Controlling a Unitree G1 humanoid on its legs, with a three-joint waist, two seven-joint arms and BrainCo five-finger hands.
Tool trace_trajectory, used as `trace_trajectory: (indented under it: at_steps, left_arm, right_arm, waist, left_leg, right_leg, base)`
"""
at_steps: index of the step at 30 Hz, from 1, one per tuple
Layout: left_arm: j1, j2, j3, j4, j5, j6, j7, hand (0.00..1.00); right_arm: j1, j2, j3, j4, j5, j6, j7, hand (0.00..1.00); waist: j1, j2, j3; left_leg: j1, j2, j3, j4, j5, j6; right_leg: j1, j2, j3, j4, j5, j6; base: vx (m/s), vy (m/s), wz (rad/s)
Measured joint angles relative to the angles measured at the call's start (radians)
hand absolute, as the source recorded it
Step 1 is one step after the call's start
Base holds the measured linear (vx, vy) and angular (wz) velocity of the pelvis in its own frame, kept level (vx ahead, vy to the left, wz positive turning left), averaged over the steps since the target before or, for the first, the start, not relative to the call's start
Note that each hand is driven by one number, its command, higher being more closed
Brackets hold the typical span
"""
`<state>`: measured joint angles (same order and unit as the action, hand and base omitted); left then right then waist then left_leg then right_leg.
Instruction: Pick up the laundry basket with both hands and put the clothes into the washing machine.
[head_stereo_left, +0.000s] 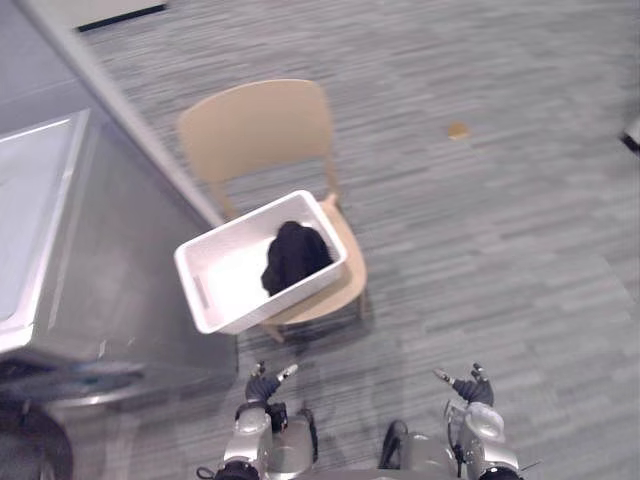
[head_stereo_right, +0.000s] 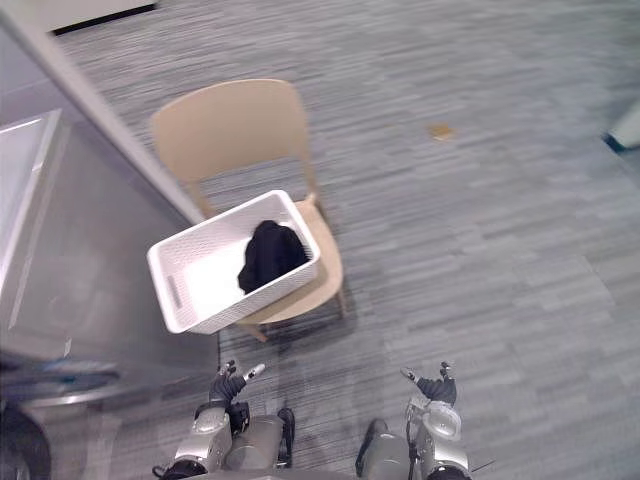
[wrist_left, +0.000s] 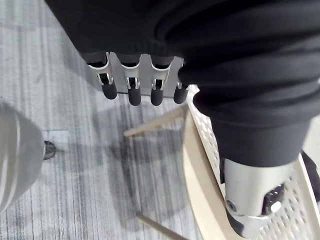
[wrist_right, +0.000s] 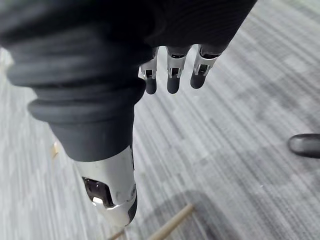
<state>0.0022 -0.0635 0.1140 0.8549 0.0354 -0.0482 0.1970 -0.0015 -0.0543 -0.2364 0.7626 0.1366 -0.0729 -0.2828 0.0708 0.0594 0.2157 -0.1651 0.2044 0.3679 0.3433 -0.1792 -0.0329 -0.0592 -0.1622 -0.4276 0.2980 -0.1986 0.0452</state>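
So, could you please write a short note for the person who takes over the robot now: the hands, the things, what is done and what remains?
Left hand: open, fingers relaxed, holding nothing, low in front of the chair, apart from the basket.
Right hand: open, holding nothing, above the carpet to the chair's right.
Things: the white laundry basket sits on the chair seat with a dark garment inside it. The grey washing machine stands to the left of the chair.
Done: nothing; the basket is not yet gripped.
Left: grip the basket with both hands, lift it, then put the clothes into the machine.
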Motion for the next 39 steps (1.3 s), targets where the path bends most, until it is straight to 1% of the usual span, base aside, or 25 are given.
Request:
trace_trajectory:
  at_steps: [1,2,5,6,7,8,9,10,11,12,13,14,15,17,18,19,20,21,22,24,28,31,34,36,39]
  left_arm:
    - [0.017,0.005,-0.024,0.01,0.001,0.0,0.001,0.0]
    - [0.018,0.013,-0.038,0.02,0.002,0.0,0.001,0.0]
    - [0.024,0.07,-0.08,0.045,0.003,-0.003,-0.001,0.0]
    - [0.025,0.084,-0.086,0.06,0.003,-0.003,-0.001,0.0]
    - [0.027,0.088,-0.085,0.065,0.003,-0.003,-0.001,0.0]
    - [0.031,0.093,-0.084,0.077,0.003,-0.004,-0.001,0.0]
    - [0.039,0.095,-0.087,0.084,0.003,-0.005,-0.001,0.0]
    - [0.041,0.1,-0.092,0.088,0.003,-0.005,-0.001,0.0]
    - [0.046,0.117,-0.112,0.09,0.003,-0.006,-0.002,0.0]
    - [0.048,0.126,-0.115,0.089,0.005,-0.005,-0.001,0.0]
    - [0.051,0.132,-0.115,0.089,0.006,-0.005,-0.001,0.0]
    - [0.058,0.141,-0.114,0.089,0.006,-0.005,-0.001,0.0]
    - [0.059,0.145,-0.112,0.088,0.007,-0.005,-0.001,0.0]
    - [0.059,0.147,-0.112,0.088,0.007,-0.006,-0.001,0.0]
    - [0.058,0.159,-0.114,0.092,0.009,-0.007,-0.001,0.0]
    - [0.056,0.149,-0.117,0.093,0.016,-0.007,-0.001,0.0]
    - [0.06,0.139,-0.123,0.088,0.017,-0.015,-0.002,0.0]
    - [0.065,0.137,-0.122,0.088,0.016,-0.018,-0.002,0.0]
    - [0.068,0.138,-0.119,0.088,0.016,-0.021,-0.002,0.0]
    - [0.071,0.142,-0.119,0.088,0.017,-0.027,-0.004,0.0]
    - [0.075,0.144,-0.12,0.088,0.029,-0.035,-0.023,0.0]
    - [0.075,0.149,-0.123,0.084,0.039,-0.04,-0.024,0.0]
    - [0.075,0.149,-0.128,0.062,0.043,-0.052,-0.024,0.0]
    - [0.067,0.149,-0.152,0.04,0.044,-0.063,-0.023,0.0]
    - [0.058,0.15,-0.154,0.033,0.044,-0.074,-0.023,0.0]
  right_arm:
    - [-0.009,-0.012,-0.001,0.017,0.0,0.0,0.0,0.0]
    - [-0.014,-0.017,-0.003,0.025,0.0,0.001,0.0,0.0]
    - [-0.023,0.006,-0.003,0.055,0.0,0.003,0.0,0.0]
    - [-0.02,0.008,-0.003,0.056,-0.005,0.003,-0.001,0.0]
    - [-0.019,0.005,-0.004,0.056,-0.01,0.003,-0.002,0.0]
    - [-0.021,-0.006,-0.012,0.055,-0.024,0.003,-0.003,0.0]
    - [-0.026,-0.018,-0.011,0.05,-0.049,0.007,-0.005,0.0]
    - [-0.02,-0.021,-0.011,0.042,-0.06,0.009,-0.007,0.0]
    - [-0.012,-0.03,-0.007,0.024,-0.077,0.015,-0.007,0.0]
    - [-0.011,-0.035,0.008,-0.012,-0.106,0.023,-0.017,0.0]
    - [-0.01,-0.037,0.018,-0.053,-0.126,0.025,-0.025,0.0]
    - [-0.01,-0.045,0.038,-0.117,-0.156,0.024,-0.03,0.0]
    - [-0.01,-0.064,0.051,-0.181,-0.187,0.019,-0.034,0.0]
    - [-0.01,-0.092,0.051,-0.238,-0.226,0.013,-0.04,0.0]
    - [-0.008,-0.123,0.047,-0.282,-0.266,0.012,-0.043,0.0]
    - [-0.01,-0.148,0.045,-0.29,-0.292,0.014,-0.043,0.0]
    - [-0.014,-0.178,0.048,-0.314,-0.325,0.018,-0.041,0.0]
    - [-0.023,-0.197,0.051,-0.339,-0.35,0.018,-0.04,0.0]
    - [-0.038,-0.216,0.061,-0.356,-0.378,0.018,-0.037,0.0]
    - [-0.06,-0.272,0.103,-0.394,-0.425,0.017,-0.017,0.0]
    - [-0.091,-0.393,0.207,-0.42,-0.481,0.005,0.027,0.0]
    - [-0.186,-0.462,0.318,-0.326,-0.521,-0.005,0.054,0.0]
    - [-0.324,-0.527,0.427,-0.196,-0.575,-0.012,0.073,0.0]
    - [-0.433,-0.577,0.484,-0.091,-0.606,-0.016,0.074,0.0]
    - [-0.526,-0.599,0.513,0.022,-0.636,-0.013,0.079,0.0]
  waist:
    - [-0.001,0.0,-0.013]
    - [0.002,0.004,-0.021]
    - [0.003,-0.039,-0.035]
    - [0.001,-0.05,-0.042]
    - [0.001,-0.052,-0.043]
    - [0.0,-0.048,-0.044]
    - [-0.005,-0.046,-0.045]
    - [-0.009,-0.046,-0.044]
    - [-0.013,-0.056,-0.039]
    - [-0.037,-0.062,-0.036]
    - [-0.053,-0.061,-0.036]
    - [-0.06,-0.055,-0.032]
    - [-0.062,-0.064,-0.035]
    - [-0.059,-0.059,-0.035]
    - [-0.065,-0.072,-0.036]
    - [-0.076,-0.06,-0.036]
    - [-0.072,-0.042,-0.043]
    - [-0.063,-0.032,-0.044]
    - [-0.055,-0.029,-0.046]
    - [-0.058,-0.029,-0.046]
    - [-0.058,-0.03,-0.047]
    - [-0.055,-0.026,-0.045]
    - [-0.05,-0.004,-0.021]
    - [-0.024,0.027,0.015]
    - [-0.006,0.051,0.055]
  left_leg:
    - [0.005,0.003,0.081,-0.039,0.032,-0.01]
    - [0.006,-0.003,0.086,-0.049,0.039,-0.012]
    - [0.009,-0.062,0.043,-0.087,0.053,0.002]
    - [0.024,-0.085,0.033,-0.098,0.058,0.009]
    - [0.034,-0.096,0.027,-0.102,0.058,0.009]
    - [0.053,-0.115,0.018,-0.112,0.056,0.011]
    - [0.078,-0.133,0.008,-0.135,0.053,0.017]
    - [0.093,-0.143,-0.003,-0.143,0.048,0.024]
    - [0.124,-0.168,-0.036,-0.158,0.032,0.049]
    - [0.133,-0.175,-0.072,-0.161,0.028,0.056]
    - [0.134,-0.175,-0.092,-0.162,0.027,0.056]
    - [0.134,-0.176,-0.114,-0.165,0.028,0.056]
    - [0.136,-0.176,-0.139,-0.165,0.029,0.053]
    - [0.129,-0.18,-0.18,-0.161,0.036,0.041]
    - [0.112,-0.203,-0.233,-0.148,0.042,0.031]
    - [0.106,-0.2,-0.261,-0.15,0.052,0.015]
    - [0.095,-0.189,-0.28,-0.157,0.056,0.009]
    - [0.09,-0.178,-0.287,-0.166,0.061,0.001]
    - [0.091,-0.164,-0.289,-0.18,0.068,-0.009]
    - [0.102,-0.145,-0.309,-0.209,0.079,-0.026]
    - [0.1,-0.138,-0.346,-0.247,0.106,-0.042]
    - [0.069,-0.151,-0.396,-0.278,0.152,-0.052]
    - [0.027,-0.161,-0.447,-0.307,0.199,-0.059]
    - [-0.024,-0.168,-0.482,-0.336,0.25,-0.068]
    - [-0.068,-0.169,-0.527,-0.351,0.281,-0.07]
  right_leg:
    - [0.011,-0.011,-0.045,-0.009,0.0,0.004]
    - [0.014,-0.017,-0.056,-0.017,0.005,0.012]
    - [0.081,-0.038,-0.116,-0.096,0.03,0.048]
    - [0.105,-0.051,-0.129,-0.108,0.035,0.057]
    - [0.113,-0.057,-0.133,-0.1,0.036,0.058]
    - [0.099,-0.095,-0.133,-0.013,0.032,0.065]
    - [0.059,-0.144,-0.118,0.13,0.029,0.069]
    - [0.034,-0.174,-0.105,0.217,0.03,0.068]
    - [-0.035,-0.227,-0.036,0.411,0.062,0.017]
    - [-0.102,-0.212,0.077,0.508,0.025,0.002]
    - [-0.127,-0.179,0.14,0.508,-0.008,0.014]
    - [-0.153,-0.133,0.221,0.462,-0.035,0.03]
    - [-0.162,-0.08,0.29,0.358,-0.043,0.039]
    - [-0.155,-0.027,0.361,0.18,-0.04,0.057]
    - [-0.141,-0.012,0.409,0.077,0.043,0.07]
    - [-0.134,-0.013,0.387,0.075,0.044,0.068]
    - [-0.133,-0.007,0.362,0.065,0.044,0.066]
    - [-0.134,0.005,0.351,0.054,0.049,0.059]
    - [-0.132,0.02,0.345,0.04,0.058,0.047]
    - [-0.106,0.042,0.318,0.001,0.071,0.034]
    - [-0.084,0.048,0.273,-0.038,0.077,0.027]
    - [-0.088,0.037,0.22,-0.055,0.081,0.025]
    - [-0.113,0.023,0.167,-0.054,0.085,0.023]
    - [-0.156,0.02,0.132,-0.054,0.098,0.014]
    - [-0.187,0.017,0.093,-0.045,0.102,0.011]
  base:
    - [0.09,0.108,1.32]
    - [0.11,0.178,1.09]
    - [0.1,0.137,0.74]
    - [0.11,0.124,0.47]
    - [0.1,0.127,0.35]
    - [0.07,0.152,0.3]
    - [0.05,0.168,0.33]
    - [0.04,0.181,0.46]
    - [0.04,0.147,0.7]
    - [0.04,0.111,0.85]
    - [0.04,0.051,0.89]
    - [0.06,-0.012,0.75]
    - [0.06,-0.031,0.67]
    - [0.08,-0.096,0.81]
    - [0.11,-0.14,1.11]
    - [0.12,-0.147,1.08]
    - [0.1,-0.145,0.51]
    - [0.09,-0.135,0.21]
    - [0.07,-0.141,0.03]
    - [0.07,-0.142,0.13]
    - [0.04,-0.066,0.33]
    - [-0.01,-0.027,0.57]
    - [-0.06,-0.015,0.59]
    - [-0.12,-0.027,0.47]
    - [-0.11,-0.029,0.4]
